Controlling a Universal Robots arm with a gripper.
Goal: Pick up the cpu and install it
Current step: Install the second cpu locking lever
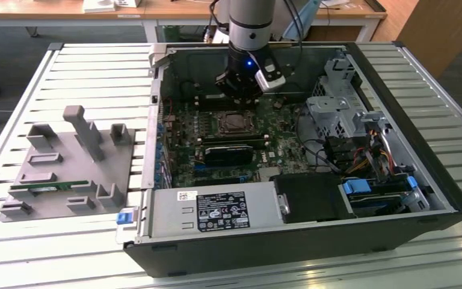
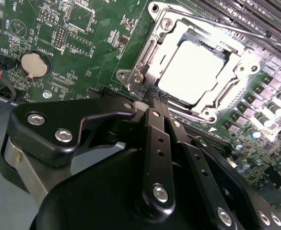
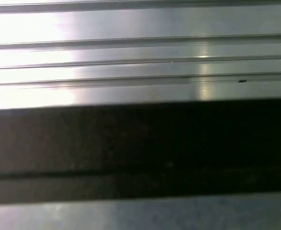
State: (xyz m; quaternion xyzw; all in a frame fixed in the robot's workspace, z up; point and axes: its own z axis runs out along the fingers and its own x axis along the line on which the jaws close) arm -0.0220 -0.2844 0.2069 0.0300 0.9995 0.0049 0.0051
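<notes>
One flat, silver-topped cpu [image 2: 193, 72] sits inside its metal-framed socket [image 2: 147, 57].

Silver-topped cpu [image 2: 194, 73] flat in the motherboard socket [image 2: 236, 64]

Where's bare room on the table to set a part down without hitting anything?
The slatted table is bare above the grey fixture in the exterior view, and along the near edge below the PC case. Inside the case it is crowded: the gripper hangs beside the cpu in its socket, with cables at the exterior view's right.
</notes>
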